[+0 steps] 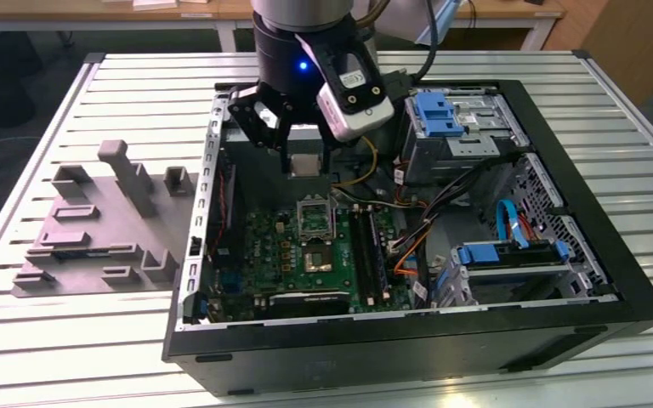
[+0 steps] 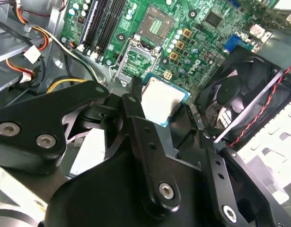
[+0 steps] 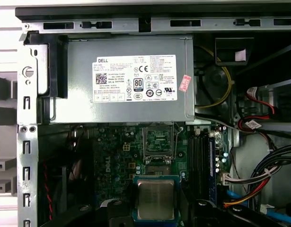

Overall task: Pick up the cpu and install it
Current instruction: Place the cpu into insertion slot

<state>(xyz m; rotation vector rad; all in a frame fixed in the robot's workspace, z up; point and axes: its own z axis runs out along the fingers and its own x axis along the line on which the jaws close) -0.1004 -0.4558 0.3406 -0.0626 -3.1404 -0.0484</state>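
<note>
The cpu (image 1: 303, 163) is a small silvery square chip, and my gripper (image 1: 303, 160) is shut on it above the open computer case (image 1: 599, 255). In both wrist views the cpu (image 2: 162, 100) (image 3: 155, 198) sits between the black fingers (image 2: 135, 97), held flat by its edges. The metal-framed socket (image 1: 315, 217) lies on the green motherboard, lower than the chip and a little towards the case's front. Its frame (image 2: 131, 59) (image 3: 158, 139) stands open and nothing sits in it.
A large grey box with a white label (image 3: 131, 80) fills the case's rear. A black fan (image 2: 240, 99), memory slots (image 3: 202, 153), loose cables (image 1: 417, 229) and blue-tabbed drive cages (image 1: 445, 115) crowd the socket. A grey fixture plate (image 1: 99, 229) lies at the exterior view's left.
</note>
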